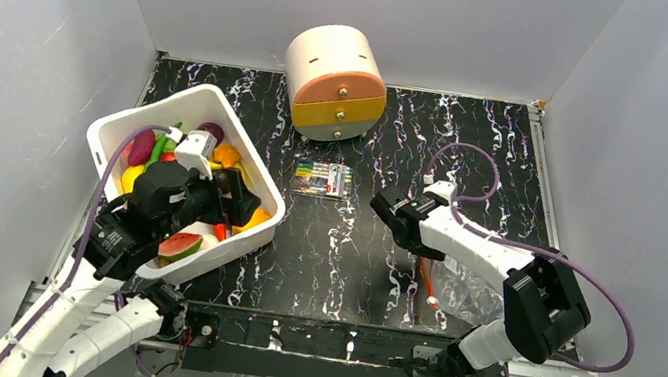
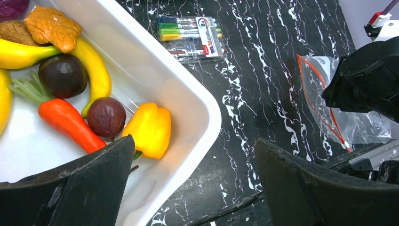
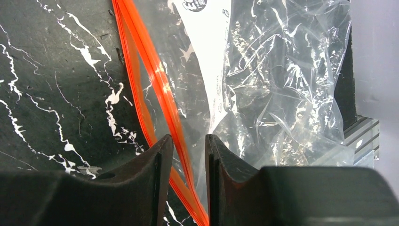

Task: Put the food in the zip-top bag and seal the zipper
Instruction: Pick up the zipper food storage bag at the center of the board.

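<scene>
The likeliest trouble is a bad bite on the zipper [image 3: 155, 75]. The right arm's jaws stand nearly together, with a narrow gap left between them. The orange strip runs through that gap, closer to the left finger than to the right. I judge it is not yet pinched. If the jaws meet on both layers of the mouth at once, the zip-top bag [image 3: 282, 84] will lift flat and shut, and no food could go in. If they catch only the slick film beside the strip, it will probably slide out when pulled. The bag also lies at the near right of the surface [image 3: 56, 70], its near end close to the edge rail, so a drag toward the near side could take it off.

Over on the left, the other arm's jaws are wide apart and hold nothing. They hang above the near right corner of the white bin [image 2: 188, 89], where a low reach could clip the rim and shove it. The food is all in that bin, with the yellow pepper [image 2: 150, 129] and carrot [image 2: 66, 120] just beyond the left finger [image 2: 80, 188]. The bag is well apart from it, across the dark surface to the right.
</scene>
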